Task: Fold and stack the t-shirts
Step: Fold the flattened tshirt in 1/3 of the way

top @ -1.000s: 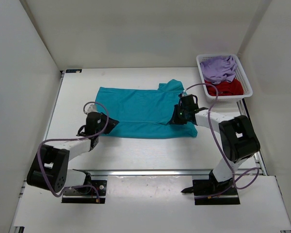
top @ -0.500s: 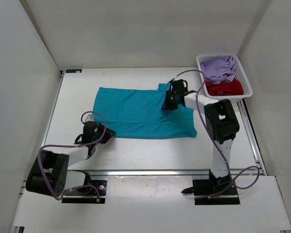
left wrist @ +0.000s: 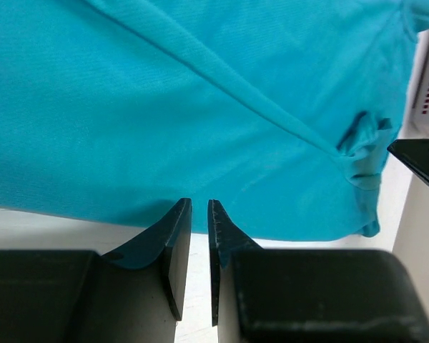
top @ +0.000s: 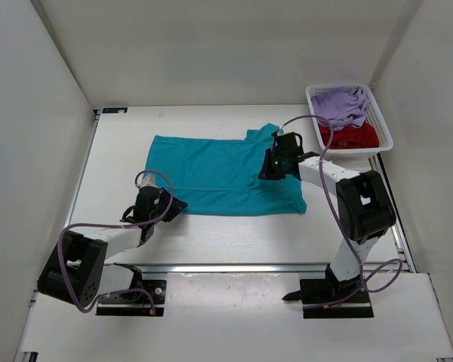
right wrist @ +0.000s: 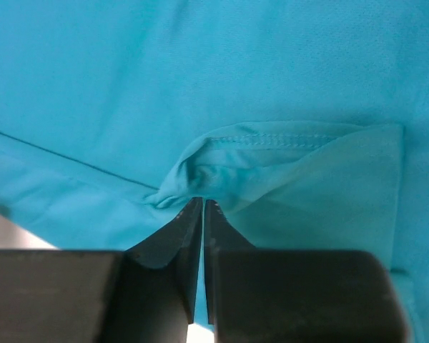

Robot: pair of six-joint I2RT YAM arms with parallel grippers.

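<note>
right gripper first: the jaws are pressed all but together, and a pucker of the teal t-shirt lies below the tips, but you hover empty there. on the left gripper the jaws stand a narrow slit apart with the tips at the near hem. nothing is bunched or lifted between them, so i read that side as holding nothing.

the teal shirt lies flat on the table, long axis running 9 to 3, one sleeve poking out at its 1 o'clock corner. your left jaws sit at its 7 o'clock corner, with the cloth spreading away toward 12 and 1. your right jaws are on the 3 o'clock end, over the shirt itself, so the right arm is the one placed to carry that end across toward 9.

the lavender t-shirt and the dark red t-shirt wait crumpled in the white basket at the table's 2 o'clock. neither is folded yet, so it's early going.

the right wrist view shows a stitched hem and a flap laid over the body, which the arm hides from above. the left wrist view catches a long diagonal crease. only the top view gives you the whole outline.
</note>
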